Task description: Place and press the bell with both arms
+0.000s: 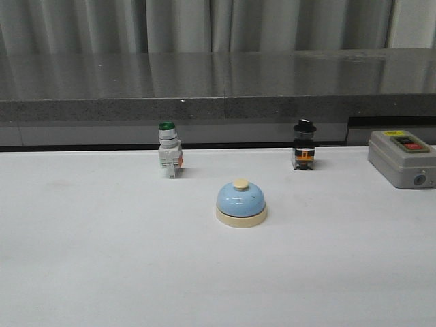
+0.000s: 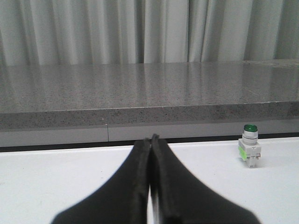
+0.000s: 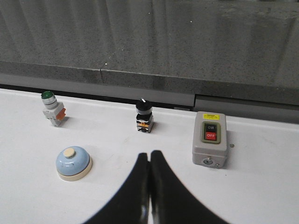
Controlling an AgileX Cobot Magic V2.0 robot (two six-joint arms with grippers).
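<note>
On the white table (image 1: 82, 272) below the grey ledge, the bell (image 1: 241, 202) is sitting centre frame, untouched, while the left gripper (image 2: 151, 140) and right gripper (image 3: 149, 154) are idling closed and empty, so one needs opening to grasp it.

We see the bell (image 1: 240, 201) with a glossy light-blue dome that catches small highlights, on a cream base and button that look like smooth plastic. The bench (image 1: 102, 259) is a plain white, matt, smooth surface. Behind it the ledge (image 1: 218, 85) looks like speckled grey stone, polished enough to mirror the cloth curtain (image 1: 204, 24) hanging in soft folds. The left gripper (image 2: 152, 138) and right gripper (image 3: 149, 152) look matt black, faintly textured.
</note>
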